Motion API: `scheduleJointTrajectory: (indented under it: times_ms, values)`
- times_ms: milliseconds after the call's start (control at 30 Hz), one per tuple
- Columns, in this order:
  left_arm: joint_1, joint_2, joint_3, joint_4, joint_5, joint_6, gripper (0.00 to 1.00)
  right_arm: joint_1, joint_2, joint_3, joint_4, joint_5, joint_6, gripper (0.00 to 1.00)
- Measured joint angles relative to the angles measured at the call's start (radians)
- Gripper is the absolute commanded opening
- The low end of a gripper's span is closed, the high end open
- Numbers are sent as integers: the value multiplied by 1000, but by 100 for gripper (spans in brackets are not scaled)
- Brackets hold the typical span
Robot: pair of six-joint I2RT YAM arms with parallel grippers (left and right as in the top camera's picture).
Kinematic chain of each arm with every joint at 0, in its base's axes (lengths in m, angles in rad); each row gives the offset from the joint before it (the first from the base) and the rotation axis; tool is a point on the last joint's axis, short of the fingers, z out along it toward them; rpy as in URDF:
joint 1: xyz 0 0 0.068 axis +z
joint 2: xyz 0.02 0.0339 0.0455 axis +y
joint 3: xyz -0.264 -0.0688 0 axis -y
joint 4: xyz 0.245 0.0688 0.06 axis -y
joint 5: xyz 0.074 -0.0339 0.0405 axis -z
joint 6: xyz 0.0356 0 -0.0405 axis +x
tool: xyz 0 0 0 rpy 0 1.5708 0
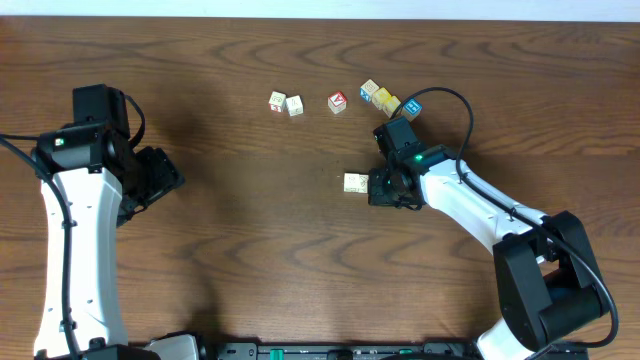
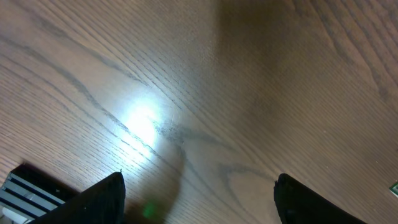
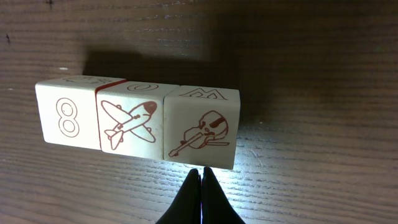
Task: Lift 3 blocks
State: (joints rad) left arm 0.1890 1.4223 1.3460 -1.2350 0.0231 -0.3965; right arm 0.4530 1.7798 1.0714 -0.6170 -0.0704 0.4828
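Wooden worktop (image 1: pixel 250 250) is carrying three cream blocks (image 3: pixel 137 124) in a touching row; right gripper (image 3: pixel 201 180) is sitting pinched closed beside them, left gripper (image 2: pixel 199 194) gaping wide.

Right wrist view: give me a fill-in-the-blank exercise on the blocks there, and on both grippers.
1. The right gripper is ____, its tips pointing at the violin block.
2. The middle block of the row shows an ____.
3. The end block beyond it bears the digit ____.
4. The left gripper stands ____ over bare table.

Missing words: shut; airplane; 8; open.
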Motion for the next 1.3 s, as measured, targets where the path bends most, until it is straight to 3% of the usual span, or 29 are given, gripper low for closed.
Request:
scheduleJointTrajectory:
  times_ms: [967, 1300]
  values:
    - [0, 0, 0, 0, 0, 0, 77, 0, 0, 0, 16, 0, 0, 1]
    - [0, 0, 0, 0, 0, 0, 77, -6, -42, 101, -169, -4, -10, 2]
